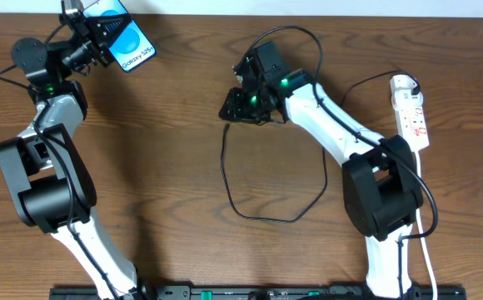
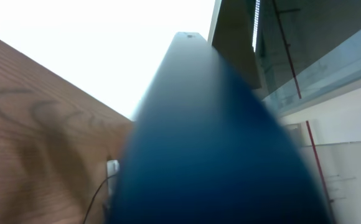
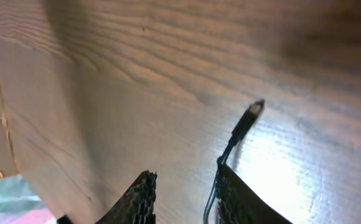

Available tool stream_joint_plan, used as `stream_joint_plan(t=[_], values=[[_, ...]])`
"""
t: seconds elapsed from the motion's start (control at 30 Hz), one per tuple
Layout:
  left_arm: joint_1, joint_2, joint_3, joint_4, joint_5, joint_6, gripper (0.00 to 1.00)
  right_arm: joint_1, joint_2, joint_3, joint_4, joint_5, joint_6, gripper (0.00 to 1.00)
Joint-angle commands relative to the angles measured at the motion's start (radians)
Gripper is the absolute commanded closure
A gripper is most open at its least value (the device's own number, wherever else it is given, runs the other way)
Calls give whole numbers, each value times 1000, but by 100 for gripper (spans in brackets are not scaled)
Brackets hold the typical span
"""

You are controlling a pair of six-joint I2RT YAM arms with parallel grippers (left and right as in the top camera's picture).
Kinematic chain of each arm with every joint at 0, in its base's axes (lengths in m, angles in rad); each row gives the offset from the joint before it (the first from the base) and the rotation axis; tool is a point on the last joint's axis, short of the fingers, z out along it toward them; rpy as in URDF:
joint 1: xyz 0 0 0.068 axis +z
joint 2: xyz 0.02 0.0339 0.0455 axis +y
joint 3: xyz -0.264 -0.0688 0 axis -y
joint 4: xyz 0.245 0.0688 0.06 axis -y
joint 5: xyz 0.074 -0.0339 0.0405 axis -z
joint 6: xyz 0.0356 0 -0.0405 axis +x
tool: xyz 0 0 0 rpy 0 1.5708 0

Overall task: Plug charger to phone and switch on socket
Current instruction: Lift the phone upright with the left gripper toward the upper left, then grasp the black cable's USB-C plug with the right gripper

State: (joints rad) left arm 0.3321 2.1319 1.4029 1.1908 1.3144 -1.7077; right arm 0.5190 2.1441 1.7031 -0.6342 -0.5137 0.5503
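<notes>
My left gripper [image 1: 98, 37] is shut on the phone [image 1: 127, 37], holding it lifted at the table's far left corner with its blue "Galaxy" screen facing up. In the left wrist view the phone [image 2: 211, 143] is a dark blue blur that hides the jaws. The charger, a thin black cable [image 1: 262, 217], loops across the middle of the table. Its plug tip [image 3: 250, 115] lies on the wood just ahead of my right gripper [image 3: 185, 174]. That gripper [image 1: 240, 104] is open, and the cable runs along the inside of its right finger [image 3: 239, 199]. The white socket [image 1: 411, 112] lies at the far right.
The socket's thick white cord [image 1: 429, 250] runs down the right side past the right arm's base [image 1: 379, 196]. A black rail [image 1: 258, 293] borders the table's front edge. The left arm's base [image 1: 161, 292] stands at the left.
</notes>
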Motion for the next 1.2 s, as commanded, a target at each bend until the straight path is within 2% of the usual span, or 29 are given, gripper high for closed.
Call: stream_joint_plan(t=[0.0,0.2,0.93,1.03,1.17], values=[[2,-23,14,14,13,51,93,2,18,21,-13,-14,88,69],[2,-23,14,14,32,54,92,2,90,21,-10,-64,172,74],[1,-23,14,14,67,53,93,-3,201,21,53,-126,210,78],[1,-23,14,14,67,53,93,-12,201,21,67,-124,195,82],[-3,-23,14,14,73,53,93,-20,201,21,106,-138,145,95]])
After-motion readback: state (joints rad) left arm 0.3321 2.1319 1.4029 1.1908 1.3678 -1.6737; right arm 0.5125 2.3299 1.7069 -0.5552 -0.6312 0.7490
